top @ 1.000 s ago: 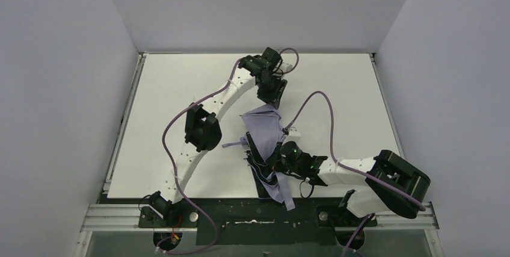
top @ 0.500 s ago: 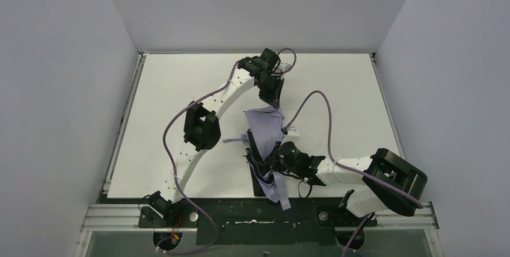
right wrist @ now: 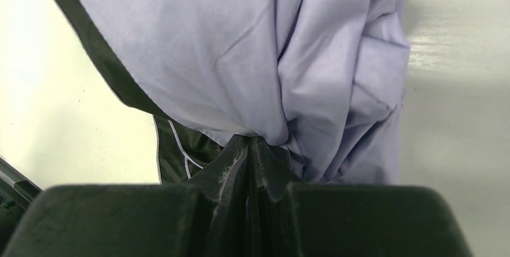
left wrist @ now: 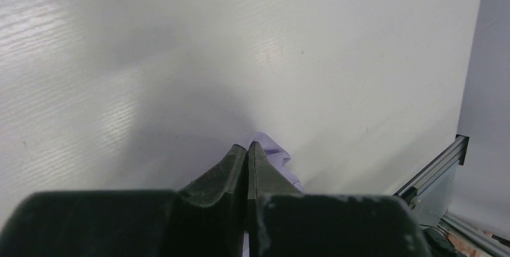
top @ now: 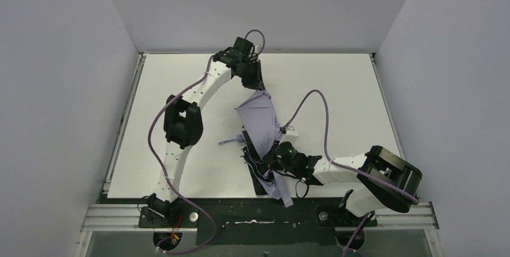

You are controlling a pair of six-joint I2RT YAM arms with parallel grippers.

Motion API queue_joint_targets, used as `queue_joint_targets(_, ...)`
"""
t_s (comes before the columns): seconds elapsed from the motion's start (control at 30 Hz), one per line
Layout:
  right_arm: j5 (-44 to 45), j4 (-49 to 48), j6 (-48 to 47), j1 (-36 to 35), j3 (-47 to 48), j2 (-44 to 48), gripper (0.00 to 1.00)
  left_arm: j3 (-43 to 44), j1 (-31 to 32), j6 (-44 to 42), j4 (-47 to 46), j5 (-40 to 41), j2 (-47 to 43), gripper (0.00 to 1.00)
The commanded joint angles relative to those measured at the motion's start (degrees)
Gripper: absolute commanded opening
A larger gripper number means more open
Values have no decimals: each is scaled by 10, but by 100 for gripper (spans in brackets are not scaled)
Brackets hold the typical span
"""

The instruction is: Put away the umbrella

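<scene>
Both pairs of jaws are pressed together on cloth. On the left gripper (left wrist: 247, 146) the two black fingers meet tip to tip. A small fold of the umbrella (left wrist: 273, 150) pokes out just past them, held up above the white table (left wrist: 337, 46). On the right gripper (right wrist: 248, 141) the fingers are likewise closed, with the pale lavender fabric bunched into creases right at their tips. Beneath that fabric, at the left, is a darker panel (right wrist: 180, 142) edged with a thin white line.

From above, the umbrella (top: 260, 118) lies partly spread near the middle of the table (top: 349, 100). It is a loose lavender sheet running from the left gripper (top: 257, 88) at its far corner down to the right gripper (top: 272, 167) near the front edge, where the cloth is crumpled. A narrow lavender strip (top: 230, 142) sticks out to the left of it. Purple cables (top: 313, 97) loop along both white arms. Grey walls (top: 60, 88) close in the table on three sides, and a metal rail (top: 120, 216) runs along the near edge.
</scene>
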State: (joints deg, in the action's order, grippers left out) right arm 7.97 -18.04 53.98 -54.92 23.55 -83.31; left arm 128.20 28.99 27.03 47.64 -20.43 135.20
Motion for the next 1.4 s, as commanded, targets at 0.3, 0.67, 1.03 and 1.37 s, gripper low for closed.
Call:
queue_joint_targets(0.3,9,155,-10,-16,-34,-51,0,-16,-32,59,-110,29,-101,0)
queue_joint_targets(0.67,13,152,-5,-20,-37,-53,0,-196,-56,88,-234,39,-234,0)
queue_joint_targets(1.03,10,147,-4,-22,-35,-59,0,-273,-89,88,-251,46,-284,8)
queue_joint_targets(1.37,10,144,-3,-24,-35,-63,0,-210,-91,26,-172,3,-220,34)
